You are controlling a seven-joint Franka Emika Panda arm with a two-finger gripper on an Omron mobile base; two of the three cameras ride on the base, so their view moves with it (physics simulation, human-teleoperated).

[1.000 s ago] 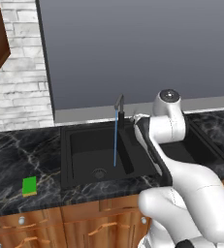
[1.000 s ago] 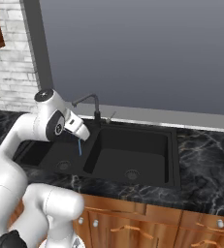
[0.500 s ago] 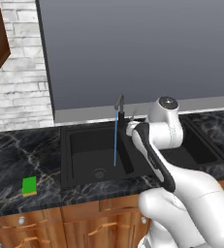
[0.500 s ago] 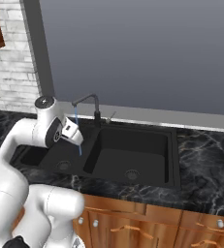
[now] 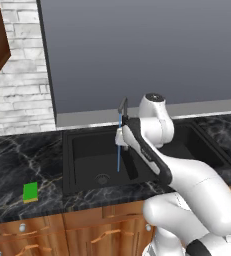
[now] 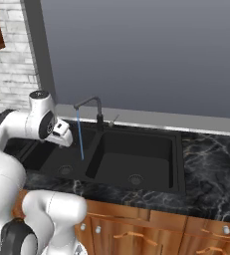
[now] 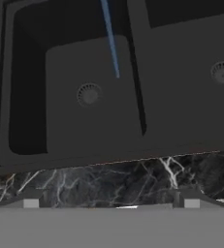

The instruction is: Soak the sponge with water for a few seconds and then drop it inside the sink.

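Claw (image 7: 111,206) open, seemingly swung leftward | sponge (image 5: 30,192) unmoved on counter (image 5: 7,165)

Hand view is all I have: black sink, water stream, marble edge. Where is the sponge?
Observer: The sponge lies flat on the marble counter, left of the sink, near the counter's front edge.
Operator: Is anything holding it?
Observer: No. The gripper is open with nothing between its jaws, above the left basin and well away from the sponge.
Operator: Where does the water come from?
Observer: From the dark faucet behind the divider; the water falls from the spout into the left basin.
Operator: How close is the gripper to that stream?
Observer: In the right base view it sits just left of the stream, with a small gap showing between them.
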